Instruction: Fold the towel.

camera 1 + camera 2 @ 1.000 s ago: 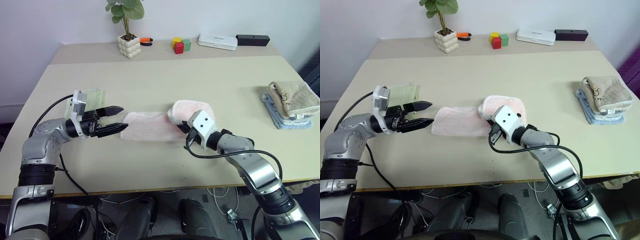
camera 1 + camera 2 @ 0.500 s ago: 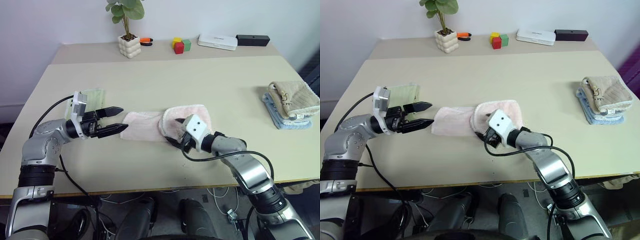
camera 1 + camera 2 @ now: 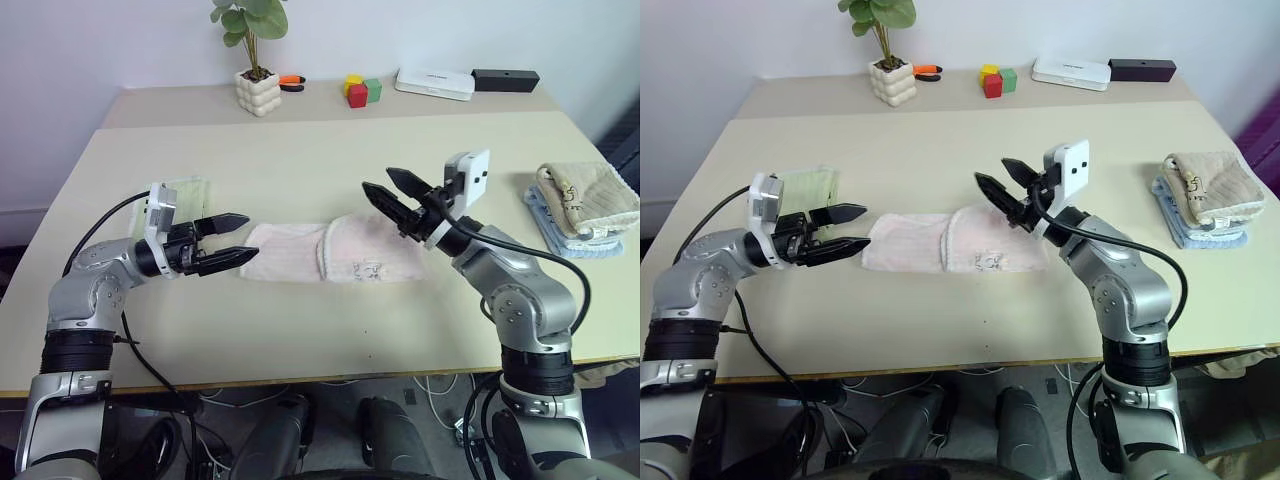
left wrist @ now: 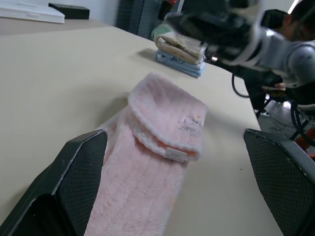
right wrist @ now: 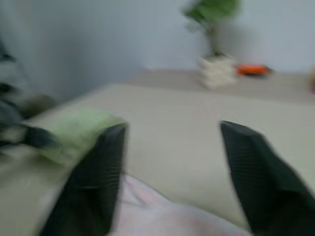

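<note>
Your towel is lying flat on the table, its right end folded over onto the middle so a white edge is running across it. Your left gripper is hovering level just beside the towel's left end, fingers spread apart and holding nothing. Your right gripper is hanging in the air above the folded right end, clear of the cloth, its two fingers parted and empty. The towel is sitting between both grippers, touched by neither.
</note>
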Action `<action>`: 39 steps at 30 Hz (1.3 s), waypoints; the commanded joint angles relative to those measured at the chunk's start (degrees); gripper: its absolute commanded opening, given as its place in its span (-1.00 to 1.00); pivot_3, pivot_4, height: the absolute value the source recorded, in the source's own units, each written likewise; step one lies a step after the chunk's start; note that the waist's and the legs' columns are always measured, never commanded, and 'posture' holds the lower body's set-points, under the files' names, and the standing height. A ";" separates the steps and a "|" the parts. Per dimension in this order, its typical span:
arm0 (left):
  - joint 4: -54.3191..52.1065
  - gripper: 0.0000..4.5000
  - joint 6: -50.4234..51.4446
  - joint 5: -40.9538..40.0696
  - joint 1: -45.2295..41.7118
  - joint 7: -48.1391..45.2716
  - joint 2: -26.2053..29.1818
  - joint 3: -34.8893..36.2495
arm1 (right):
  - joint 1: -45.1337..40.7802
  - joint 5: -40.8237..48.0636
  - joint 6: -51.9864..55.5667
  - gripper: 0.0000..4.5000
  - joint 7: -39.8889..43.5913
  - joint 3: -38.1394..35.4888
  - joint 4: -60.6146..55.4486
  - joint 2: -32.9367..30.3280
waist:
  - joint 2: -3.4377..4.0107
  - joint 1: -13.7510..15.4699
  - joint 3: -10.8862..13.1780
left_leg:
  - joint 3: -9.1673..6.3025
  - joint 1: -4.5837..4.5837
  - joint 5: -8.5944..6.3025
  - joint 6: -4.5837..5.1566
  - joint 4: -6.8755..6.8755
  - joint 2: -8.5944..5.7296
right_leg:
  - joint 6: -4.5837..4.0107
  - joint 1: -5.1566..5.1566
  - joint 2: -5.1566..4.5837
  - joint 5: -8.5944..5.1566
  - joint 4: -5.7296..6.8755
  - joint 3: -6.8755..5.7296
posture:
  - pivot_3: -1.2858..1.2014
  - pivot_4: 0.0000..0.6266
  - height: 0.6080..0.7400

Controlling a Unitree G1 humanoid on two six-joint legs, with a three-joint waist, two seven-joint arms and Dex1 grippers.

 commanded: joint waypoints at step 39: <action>-24.96 1.00 25.53 -46.87 30.86 62.54 -19.19 14.02 | 3.23 -23.82 -23.75 0.97 -1.39 9.53 14.94 2.50 | -0.07 0.07 -0.07 | 0.03 0.58 0.05 -0.11 -0.10 -0.01 | -0.26 0.36 -0.03 -0.17 0.28 0.09 | 0.03 -0.52 1.00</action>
